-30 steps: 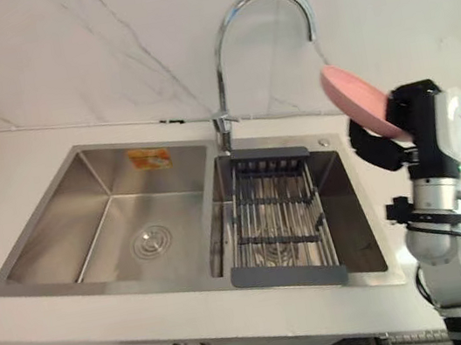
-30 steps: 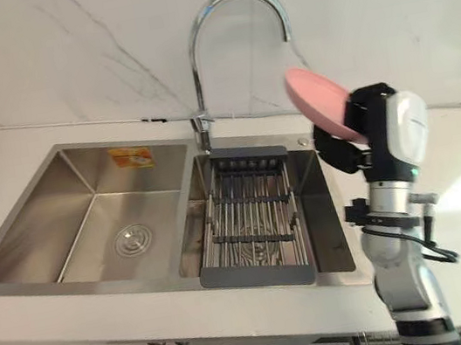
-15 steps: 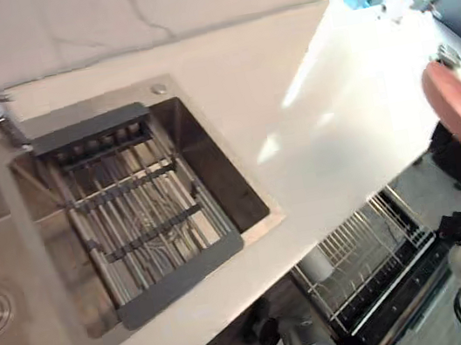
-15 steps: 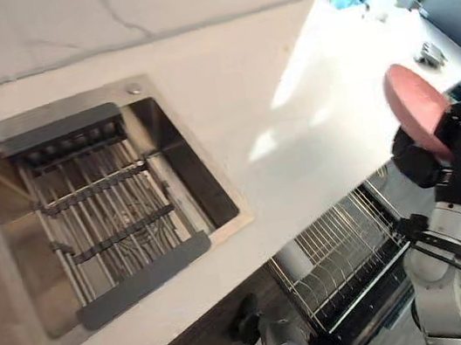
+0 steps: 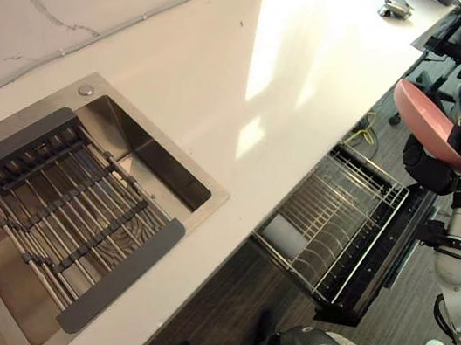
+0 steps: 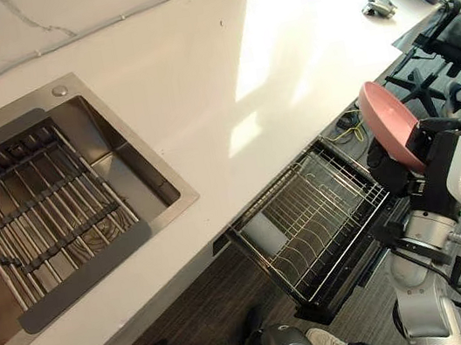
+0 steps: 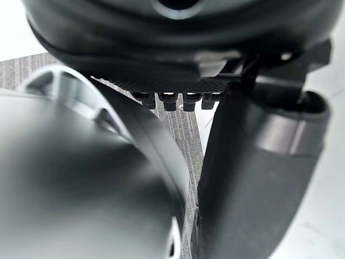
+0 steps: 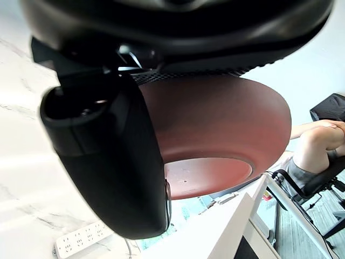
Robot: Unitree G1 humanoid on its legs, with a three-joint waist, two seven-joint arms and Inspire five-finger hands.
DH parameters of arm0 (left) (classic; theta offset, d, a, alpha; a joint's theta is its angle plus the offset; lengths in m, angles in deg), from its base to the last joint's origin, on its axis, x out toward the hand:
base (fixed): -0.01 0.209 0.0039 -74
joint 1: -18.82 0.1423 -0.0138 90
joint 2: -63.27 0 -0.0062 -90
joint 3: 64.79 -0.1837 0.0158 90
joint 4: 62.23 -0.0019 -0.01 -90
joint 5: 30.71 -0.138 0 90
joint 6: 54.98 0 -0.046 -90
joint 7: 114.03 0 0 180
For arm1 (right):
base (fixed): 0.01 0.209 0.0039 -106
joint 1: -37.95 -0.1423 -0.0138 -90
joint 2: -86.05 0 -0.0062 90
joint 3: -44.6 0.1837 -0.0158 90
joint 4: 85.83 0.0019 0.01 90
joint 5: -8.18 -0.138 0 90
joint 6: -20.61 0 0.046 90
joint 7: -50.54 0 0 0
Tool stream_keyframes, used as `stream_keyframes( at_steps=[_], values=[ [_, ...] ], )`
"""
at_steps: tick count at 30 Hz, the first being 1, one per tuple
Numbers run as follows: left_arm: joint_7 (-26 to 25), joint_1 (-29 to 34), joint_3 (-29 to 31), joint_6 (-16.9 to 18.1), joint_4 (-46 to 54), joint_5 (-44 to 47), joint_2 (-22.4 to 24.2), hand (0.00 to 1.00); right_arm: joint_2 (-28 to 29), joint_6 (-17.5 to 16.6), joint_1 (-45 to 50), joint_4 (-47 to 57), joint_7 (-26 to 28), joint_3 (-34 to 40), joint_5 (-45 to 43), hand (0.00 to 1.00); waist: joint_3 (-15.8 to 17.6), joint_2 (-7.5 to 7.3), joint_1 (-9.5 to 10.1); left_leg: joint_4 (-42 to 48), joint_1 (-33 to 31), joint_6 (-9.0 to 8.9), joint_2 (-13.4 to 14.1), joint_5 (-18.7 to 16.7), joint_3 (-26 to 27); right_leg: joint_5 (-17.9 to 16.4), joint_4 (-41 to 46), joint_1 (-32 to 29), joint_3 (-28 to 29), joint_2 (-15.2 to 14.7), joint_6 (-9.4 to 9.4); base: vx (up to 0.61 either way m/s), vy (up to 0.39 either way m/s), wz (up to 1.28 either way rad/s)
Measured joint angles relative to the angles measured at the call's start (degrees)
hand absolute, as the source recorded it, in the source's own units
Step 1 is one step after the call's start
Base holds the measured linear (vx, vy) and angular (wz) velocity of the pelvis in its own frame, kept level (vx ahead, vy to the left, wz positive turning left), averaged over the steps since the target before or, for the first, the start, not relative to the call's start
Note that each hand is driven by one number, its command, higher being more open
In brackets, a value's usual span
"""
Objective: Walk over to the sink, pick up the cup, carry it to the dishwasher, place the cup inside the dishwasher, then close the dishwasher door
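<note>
Under the white counter point(image 5: 284, 66), past the sink point(image 5: 151, 164) and its grey drain rack point(image 5: 71, 226), the dishwasher rack point(image 6: 309, 221) stands pulled out. To the right of it, up in the air, the right hand point(image 6: 394, 172) grips a pink bowl point(image 6: 389, 124) — tipped on its edge. The left hand point(image 7: 259, 172) shows close up — I cannot tell if it is open or closed.

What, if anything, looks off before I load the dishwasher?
The right hand grips a pink bowl, not a cup, held nearly on edge by the pulled-out dishwasher rack. Nothing looks spilled or damaged.
</note>
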Motion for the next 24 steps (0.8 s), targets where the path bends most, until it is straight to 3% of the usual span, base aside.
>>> stream_keyframes(
  at_steps=[8,17,22,24],
  values=[
    [1.7,3.4,2.2,1.2,1.8,0.1,2.7,1.00,5.0,-0.1,3.9,-1.4,3.4,-0.6,3.1,0.00,-0.3,1.97,0.06,-2.0,2.3,-0.15,-1.0,1.2,-0.4,0.2,-1.6,2.9,-1.0,0.0,-0.17,-0.04,0.017,0.07],
    [4.1,3.9,2.1,1.8,1.7,-1.1,3.3,1.00,7.6,0.0,5.0,-16.1,3.2,-3.3,4.6,0.00,-0.4,3.17,-0.34,-2.7,2.0,0.03,-2.2,1.1,-2.2,1.4,-3.5,4.9,-3.4,-0.7,0.68,-0.01,0.052,0.13],
    [9.9,3.9,0.4,3.8,1.6,-1.2,4.2,1.00,7.8,1.3,2.6,-25.2,2.4,-5.1,4.5,0.00,0.7,5.49,-0.25,-4.9,1.8,0.74,-4.5,1.8,-3.5,1.6,-3.3,5.2,-4.9,-2.1,1.06,0.00,0.060,0.18],
    [15.3,3.9,-2.0,5.8,1.8,-0.9,4.3,1.00,7.0,2.0,-0.3,-30.3,1.8,-5.0,4.4,0.00,1.6,7.08,0.22,-6.5,1.1,1.28,-6.0,2.4,-4.1,1.8,-3.0,4.5,-5.5,-3.1,1.37,-0.01,0.091,0.19]
  ],
)
